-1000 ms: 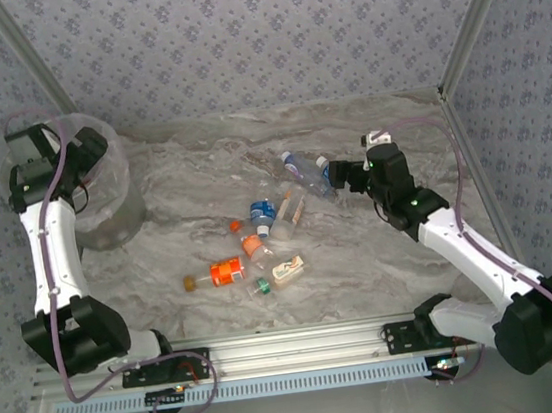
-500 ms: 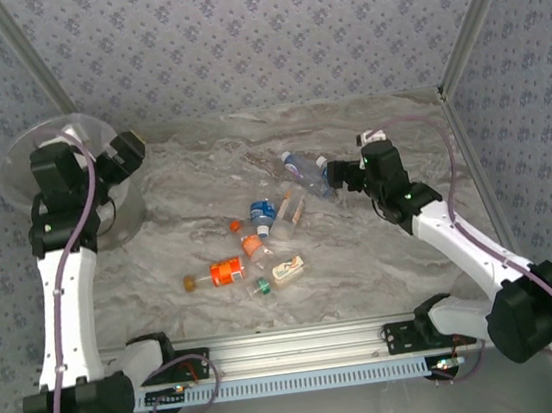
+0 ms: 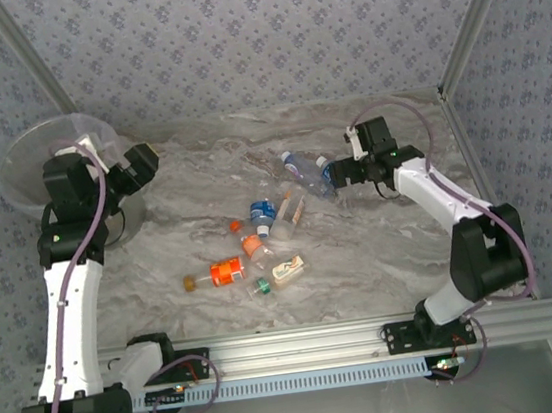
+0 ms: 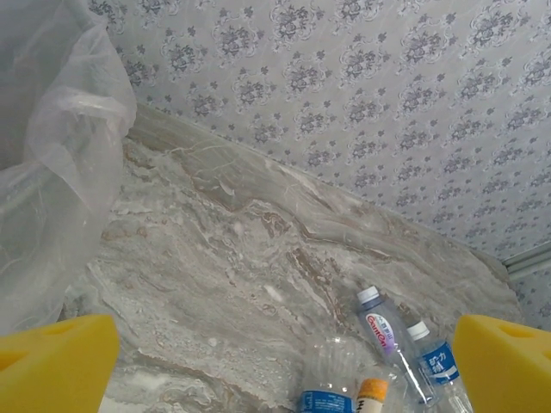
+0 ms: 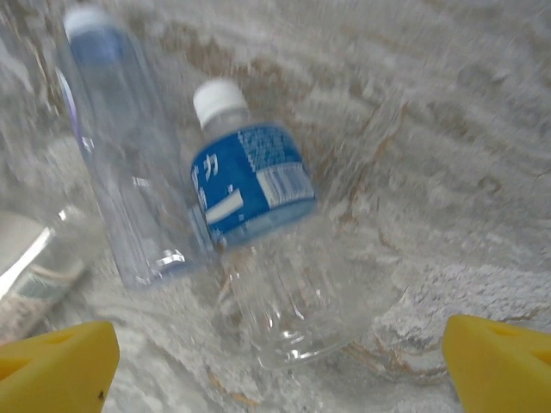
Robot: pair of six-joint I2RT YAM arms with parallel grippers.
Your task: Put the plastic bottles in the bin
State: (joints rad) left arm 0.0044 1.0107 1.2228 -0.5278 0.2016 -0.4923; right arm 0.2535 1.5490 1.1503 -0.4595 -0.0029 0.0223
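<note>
Between the spread right fingers [image 5: 52, 357] lies 1 blue-labelled bottle [image 5: 258, 224].

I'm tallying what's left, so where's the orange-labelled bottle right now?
In the top view, the orange-labelled bottle lies on its side on the table, leftmost of the loose bottles, with a pale-labelled bottle to its right.

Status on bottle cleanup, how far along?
Done: unclear, I can't see inside the bin. In hand: nothing; left tool is open beside the bin, right tool is open, facing a blue-label bottle. Left: roughly ten bottles lie on the table.
</note>
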